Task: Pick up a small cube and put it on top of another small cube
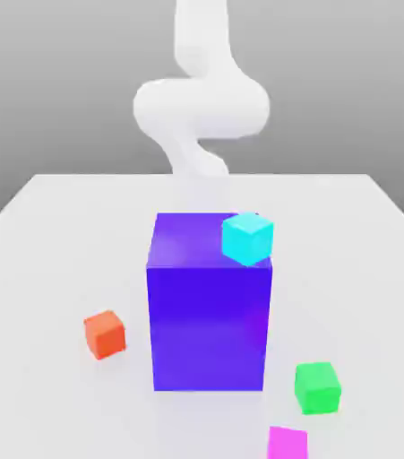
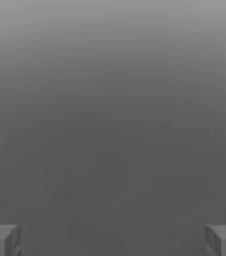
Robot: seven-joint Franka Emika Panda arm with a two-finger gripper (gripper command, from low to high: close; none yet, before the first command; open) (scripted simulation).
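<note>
The small magenta-pink cube lies on the white table at the near edge, on the exterior view's right, cut off by the frame's bottom. The small green cube rests just behind it, a short gap away. The white arm rises at the table's far side, well away from both cubes. In the hand view my gripper is open, its two grey fingertips far apart with nothing between them, facing plain grey background.
A big blue-purple block stands mid-table, between the arm and the two cubes. A cyan small cube sits on its top, toward the exterior view's right. An orange-red small cube lies on the table at the block's left.
</note>
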